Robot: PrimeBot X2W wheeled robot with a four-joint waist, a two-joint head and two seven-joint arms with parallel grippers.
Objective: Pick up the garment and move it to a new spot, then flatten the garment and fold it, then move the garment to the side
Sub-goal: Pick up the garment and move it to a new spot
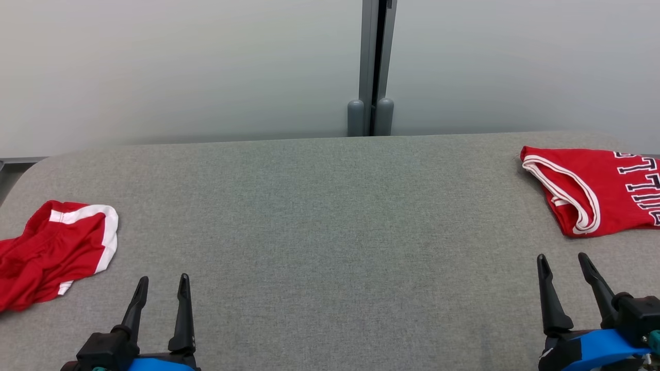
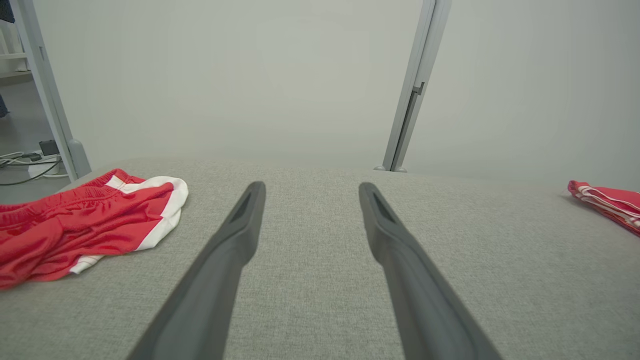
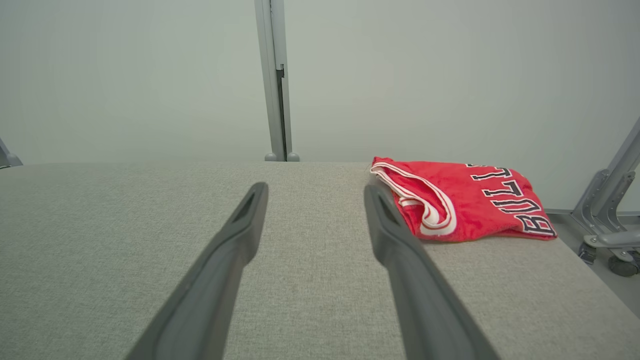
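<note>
Over the grey cloth table [image 1: 330,232] by a pale wall [image 1: 180,67], left gripper [image 1: 164,278] and right gripper [image 1: 562,256] gape.

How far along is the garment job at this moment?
Done, by the look of it: the red jersey lies folded at the right edge of the table. In hand: nothing. The left gripper and right gripper hover open and empty near the front edge. Left: the red shorts lie crumpled at the left edge, so they probably need picking up, flattening, folding and setting aside.
</note>
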